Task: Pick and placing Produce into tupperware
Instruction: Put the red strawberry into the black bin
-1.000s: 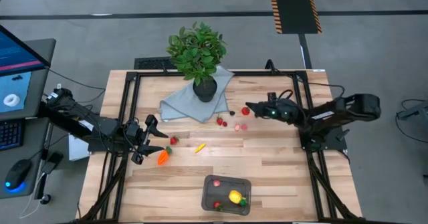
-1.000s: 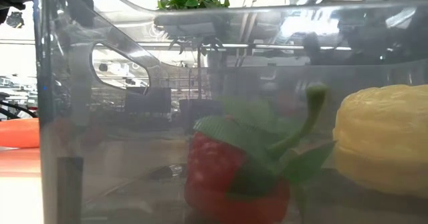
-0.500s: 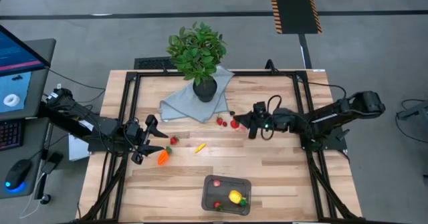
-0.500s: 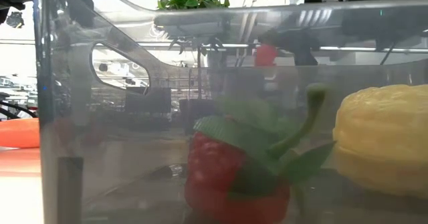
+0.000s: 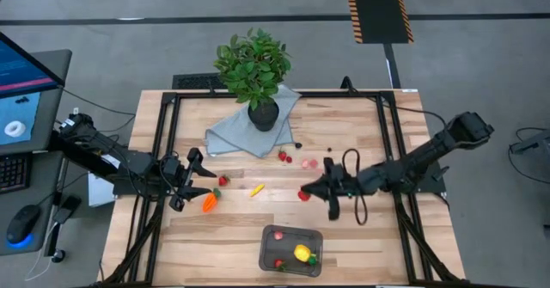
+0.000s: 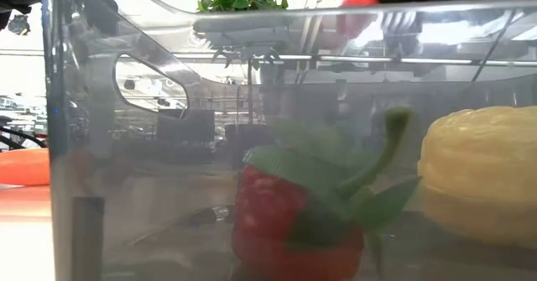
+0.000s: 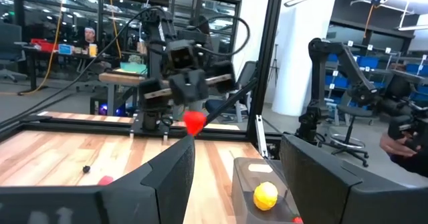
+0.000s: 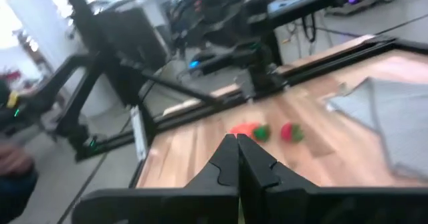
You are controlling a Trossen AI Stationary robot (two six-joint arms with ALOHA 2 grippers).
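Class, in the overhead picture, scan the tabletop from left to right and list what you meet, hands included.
Left hand → orange carrot → yellow banana → strawberry held in the right hand.

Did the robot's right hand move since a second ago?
Yes. The right hand, shut on a strawberry, moved from beside the cloth toward the tub.

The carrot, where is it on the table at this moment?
In the high view the carrot lies on the left side of the table, just in front of the left gripper, with a strawberry close by.
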